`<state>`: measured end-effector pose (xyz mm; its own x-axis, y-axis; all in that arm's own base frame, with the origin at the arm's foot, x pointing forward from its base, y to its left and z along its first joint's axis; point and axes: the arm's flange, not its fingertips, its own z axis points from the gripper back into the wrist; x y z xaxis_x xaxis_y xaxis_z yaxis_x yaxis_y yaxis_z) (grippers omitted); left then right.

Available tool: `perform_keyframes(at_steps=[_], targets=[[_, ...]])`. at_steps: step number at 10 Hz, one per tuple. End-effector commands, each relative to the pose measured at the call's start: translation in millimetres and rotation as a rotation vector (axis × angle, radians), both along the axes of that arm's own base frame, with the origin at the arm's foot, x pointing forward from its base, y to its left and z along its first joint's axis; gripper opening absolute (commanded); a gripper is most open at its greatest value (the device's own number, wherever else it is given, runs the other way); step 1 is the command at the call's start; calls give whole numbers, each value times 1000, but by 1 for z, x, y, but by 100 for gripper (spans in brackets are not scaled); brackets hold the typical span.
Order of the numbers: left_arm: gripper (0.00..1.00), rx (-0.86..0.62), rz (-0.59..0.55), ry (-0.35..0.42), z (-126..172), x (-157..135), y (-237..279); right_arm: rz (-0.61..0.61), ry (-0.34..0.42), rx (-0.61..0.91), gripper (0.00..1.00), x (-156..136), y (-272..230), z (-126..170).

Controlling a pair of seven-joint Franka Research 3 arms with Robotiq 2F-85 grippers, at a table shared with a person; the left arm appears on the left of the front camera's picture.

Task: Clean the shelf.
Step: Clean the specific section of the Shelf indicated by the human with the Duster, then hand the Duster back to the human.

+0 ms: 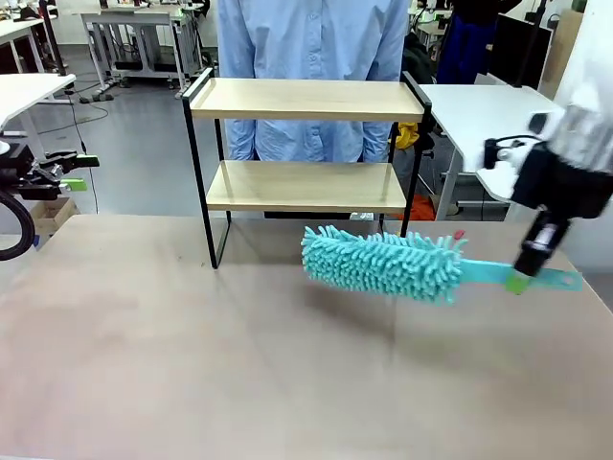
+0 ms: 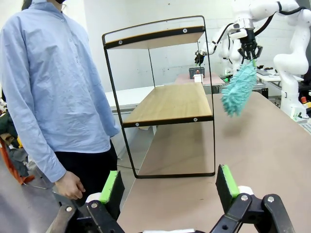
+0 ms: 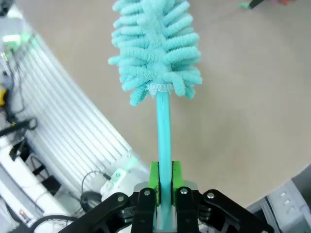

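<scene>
The shelf (image 1: 306,99) stands far-centre on the worktop (image 1: 192,364), left of the right claw (image 1: 525,273), which is clamped on a teal duster (image 1: 383,261), while the left claw (image 2: 168,180) is spread apart.

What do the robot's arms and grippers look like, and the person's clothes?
The right arm is glossy white with rounded joints and a black cable at its wrist. The left gripper and right gripper are black linkages with bright green pads. The person wears a light blue long-sleeved collared shirt and dark trousers.
</scene>
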<state>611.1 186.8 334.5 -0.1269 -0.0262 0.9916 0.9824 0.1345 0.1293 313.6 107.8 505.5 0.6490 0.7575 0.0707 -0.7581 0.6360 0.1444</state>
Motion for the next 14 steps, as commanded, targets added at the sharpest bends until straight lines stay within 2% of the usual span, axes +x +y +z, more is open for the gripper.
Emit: perform_keyframes(at_steps=[1,3,5,6,7,14], targets=[[100,1,-1,-4,4,-1,-1,51,26,46,13,-25,-18,23],[100,1,-1,-4,4,-1,-1,71,59,-106,13,-58,-3,22],[100,1,-1,-4,4,-1,-1,90,77,-179,13,-78,-5,17],[100,1,-1,-4,4,-1,-1,96,63,-160,13,-80,0,14],[100,1,-1,-4,4,-1,-1,94,87,-131,13,-71,-4,21],[100,1,-1,-4,4,-1,-1,94,87,-131,13,-71,-4,21]])
